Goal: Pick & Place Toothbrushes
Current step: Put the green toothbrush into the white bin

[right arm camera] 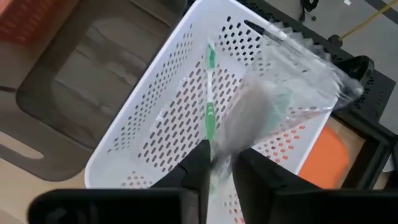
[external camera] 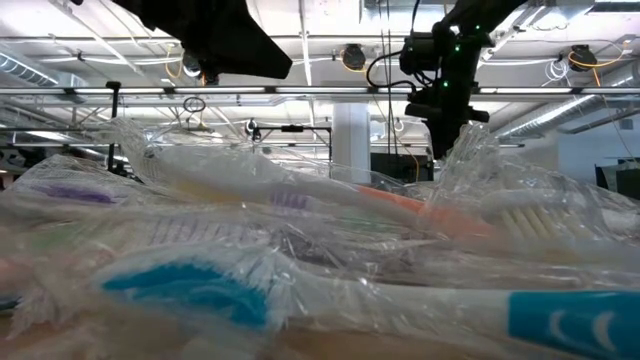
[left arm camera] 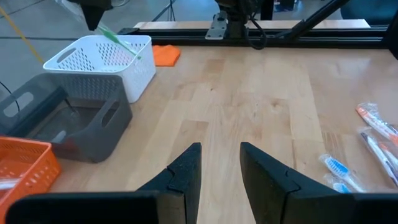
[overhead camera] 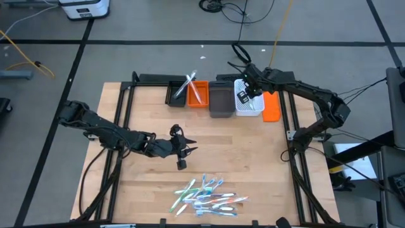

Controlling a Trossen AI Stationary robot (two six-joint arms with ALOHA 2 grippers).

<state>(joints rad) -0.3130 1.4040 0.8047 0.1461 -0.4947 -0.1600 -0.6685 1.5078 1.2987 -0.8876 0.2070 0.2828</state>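
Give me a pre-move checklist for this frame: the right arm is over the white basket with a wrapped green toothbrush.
1. Right gripper above the white basket: ok.
2. Green toothbrush over the basket's inside, not its rim: ok.
3. Toothbrush fully released: cannot tell; the wrapper is blurred at the fingers.
4. Left gripper open, empty, above bare table: ok.
5. Toothbrush pile waiting at the near edge: ok.
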